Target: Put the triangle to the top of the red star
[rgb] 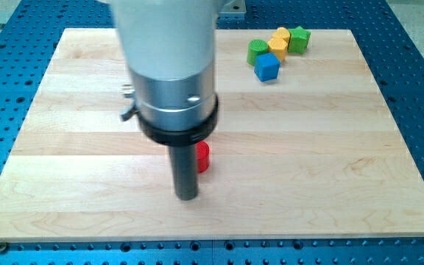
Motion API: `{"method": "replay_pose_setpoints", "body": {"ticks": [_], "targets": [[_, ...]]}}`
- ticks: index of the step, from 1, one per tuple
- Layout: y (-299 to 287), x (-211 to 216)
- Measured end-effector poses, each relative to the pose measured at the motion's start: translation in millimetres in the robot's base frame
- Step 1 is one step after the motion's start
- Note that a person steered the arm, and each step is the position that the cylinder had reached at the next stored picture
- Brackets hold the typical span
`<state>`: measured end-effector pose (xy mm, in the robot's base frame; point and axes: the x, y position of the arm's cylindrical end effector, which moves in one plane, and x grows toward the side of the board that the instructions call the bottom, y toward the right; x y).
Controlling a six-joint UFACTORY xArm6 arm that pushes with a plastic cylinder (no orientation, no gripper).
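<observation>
My rod comes down in the middle of the board and my tip [188, 196] rests on the wood. A red block [204, 157] shows just to the right of the rod, a little above the tip; the rod and arm hide most of it, so I cannot make out its shape. No triangle shape can be made out anywhere in view. The arm's wide silver body covers the board above the red block.
A cluster of blocks lies at the view's top right: a green block [257, 51], a yellow block [279, 42], a second green block [299, 39] and a blue cube [266, 67]. The wooden board [330, 162] sits on a blue perforated table.
</observation>
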<state>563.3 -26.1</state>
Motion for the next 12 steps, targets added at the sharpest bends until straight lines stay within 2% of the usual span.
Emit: {"method": "replay_pose_setpoints", "body": {"ticks": [2,5,6,7,9,10,11,12], "targets": [[-9,-138],[-26,-301],[-30,-240],[-9,-246],[-2,-287],[29,-273],[59,-309],[30,-324]]}}
